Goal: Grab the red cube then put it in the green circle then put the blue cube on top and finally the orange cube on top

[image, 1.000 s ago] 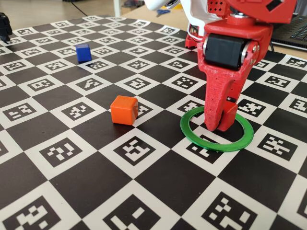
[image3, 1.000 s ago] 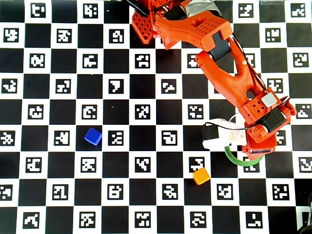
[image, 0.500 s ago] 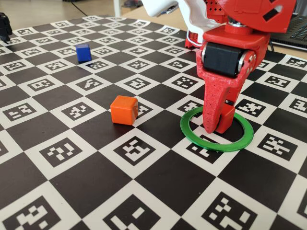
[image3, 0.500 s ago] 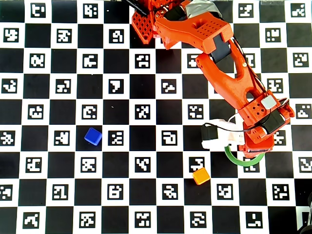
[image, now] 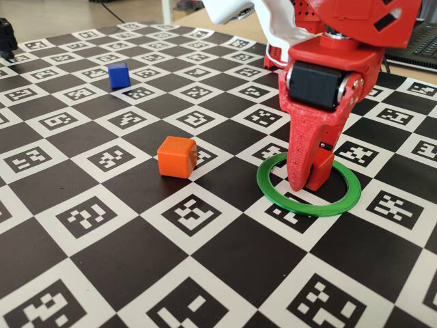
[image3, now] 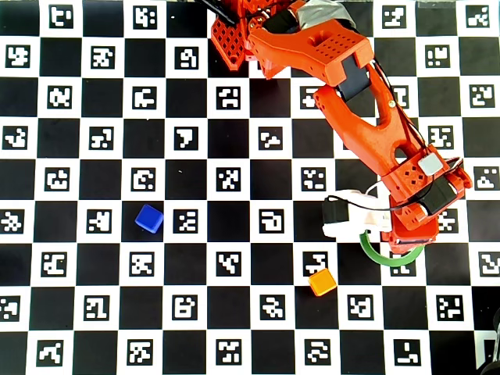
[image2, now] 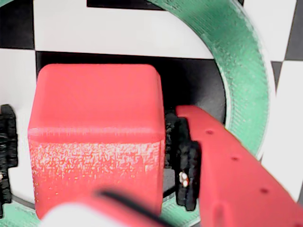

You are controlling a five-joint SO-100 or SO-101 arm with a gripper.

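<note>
The red cube (image: 319, 171) rests on the mat inside the green circle (image: 307, 207), between my gripper's (image: 307, 182) downward-pointing fingers. In the wrist view the red cube (image2: 94, 132) fills the space between the black pads. The right pad (image2: 182, 161) is at its side, and a strip of mat shows between the cube and the left pad, so the gripper (image2: 94, 158) is slightly open. The green circle (image2: 246, 61) curves around them. The orange cube (image: 177, 156) (image3: 322, 281) lies left of the ring. The blue cube (image: 119, 75) (image3: 149, 218) is far off to the left.
A checkered marker mat (image: 205, 260) covers the table. The arm's base (image3: 234, 39) stands at the top edge in the overhead view, and the arm (image3: 367, 125) reaches over the ring (image3: 373, 254). A dark object (image: 5, 37) sits at the far left corner.
The gripper tilted a little and its jaws parted slightly. The red cube now shows beside the finger inside the ring. The orange and blue cubes have not moved.
</note>
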